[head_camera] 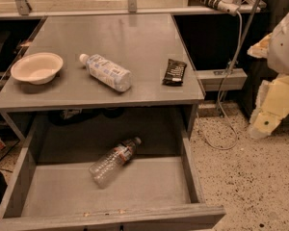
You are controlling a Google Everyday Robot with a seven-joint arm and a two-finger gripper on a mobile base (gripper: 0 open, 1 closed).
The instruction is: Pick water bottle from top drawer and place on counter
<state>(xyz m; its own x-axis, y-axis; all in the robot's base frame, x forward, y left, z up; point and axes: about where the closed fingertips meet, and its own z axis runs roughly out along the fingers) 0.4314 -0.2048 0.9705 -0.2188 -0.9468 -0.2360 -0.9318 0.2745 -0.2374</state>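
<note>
1. Camera view: the counter [135, 42] is a flat grey top standing above the open drawer [19, 182], which is pulled out toward the camera so that its plain grey floor shows.
2. The water bottle [113, 160] lies on its side on the drawer floor, near the middle. Its cap points toward the back right and its base toward the front left. It is clear, with a narrow red-and-white band near the shoulder, and it touches none of the drawer walls.
3. On the counter, a pale bowl [36, 67] sits near the left edge. Just beside it, a second bottle [106, 72] with a large white-blue label lies on its side, cap toward the bowl.
4. A dark snack packet [174, 72] lies flat near the counter's right edge, apart from the labelled bottle.
5. The claw [266, 123] hangs at the far right of the view, over the speckled floor [250, 186], well apart from the drawer and the water bottle. It is wide open.
</note>
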